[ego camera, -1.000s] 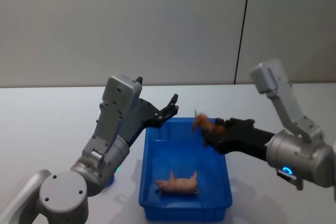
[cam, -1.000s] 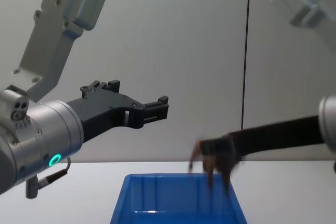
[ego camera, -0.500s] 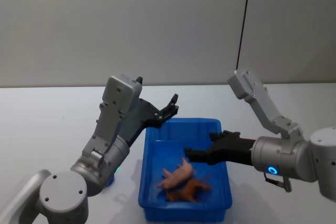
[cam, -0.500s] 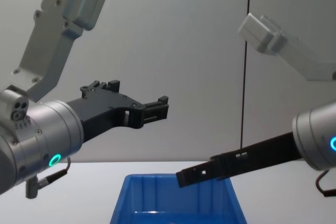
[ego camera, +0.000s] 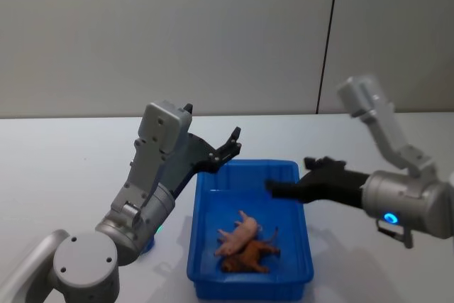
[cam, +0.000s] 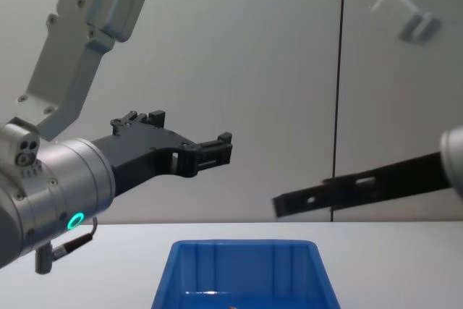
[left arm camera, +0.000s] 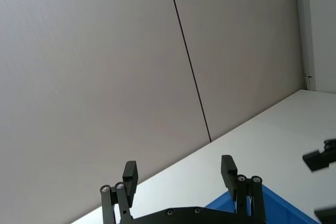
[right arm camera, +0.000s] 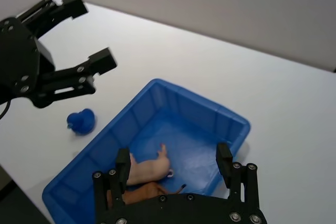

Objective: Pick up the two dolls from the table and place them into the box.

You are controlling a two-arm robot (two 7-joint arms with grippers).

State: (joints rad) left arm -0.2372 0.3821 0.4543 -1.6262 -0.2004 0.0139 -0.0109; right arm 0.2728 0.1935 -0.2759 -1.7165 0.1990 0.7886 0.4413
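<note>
In the bright blue rectangular plastic bin (ego camera: 248, 285), toward its front half, both dolls lie together. The pale pink soft doll (ego camera: 237, 234) is on its side with its limbs sticking out. It touches the brown soft doll (ego camera: 248, 257), which lies just nearer the front wall. The bin sits on the plain white tabletop (ego camera: 71, 175). Right gripper (right arm camera: 173, 160): over the bin's right rear part, fingers apart, nothing between them. Left gripper (left arm camera: 178, 171): held high near the bin's left rear corner, fingers likewise spread and empty. The right wrist view adds a small blue lump (right arm camera: 81, 121) on the table just outside the bin's wall, on the left gripper's side. The chest view gives the bin's far wall and rim, with the contents almost wholly cut off below the picture's bottom edge and both grippers well above the rim.
</note>
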